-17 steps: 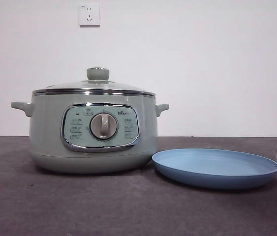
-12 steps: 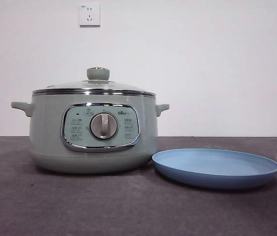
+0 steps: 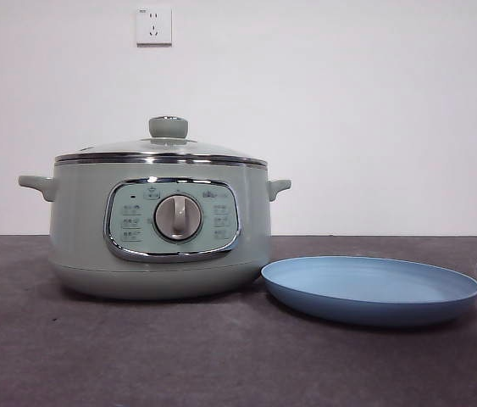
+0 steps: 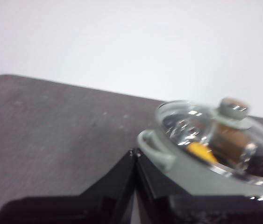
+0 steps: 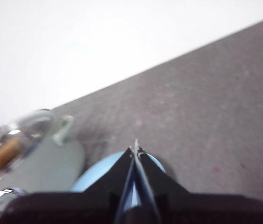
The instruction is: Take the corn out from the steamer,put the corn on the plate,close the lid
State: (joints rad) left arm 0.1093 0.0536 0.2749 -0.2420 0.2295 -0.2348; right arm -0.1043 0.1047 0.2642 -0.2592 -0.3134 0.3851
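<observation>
The wide, shallow light-blue plate (image 3: 371, 290) lies nearest the front edge of the dark grey desk (image 3: 221, 356), toward the desk's right side, with nothing on it. Just beside it, toward the left, stands the large round sage-green steamer (image 3: 160, 225), its chrome-framed panel and silver dial (image 3: 178, 217) facing forward. The steel-rimmed glass lid (image 3: 162, 153) sits closed on the steamer, green knob (image 3: 169, 127) uppermost. The short yellow-orange corn (image 4: 201, 151) is inside the steamer, visible through the glass in the left wrist view.

The left gripper (image 4: 135, 156) hovers above the desk near the steamer's side handle (image 4: 154, 148), jaws pressed together and holding nothing. The right gripper (image 5: 136, 151) hangs over the plate, jaws likewise closed and empty. Neither arm appears in the front view.

The step in hand is judged to be lid removal. Recommended procedure: part the left jaws wide, centre them over the knob, descend vertically, close firmly on the knob, then lift straight up so the rim clears the pot without dragging. The glass lid is probably heavy and may tilt in a loose grip.
</observation>
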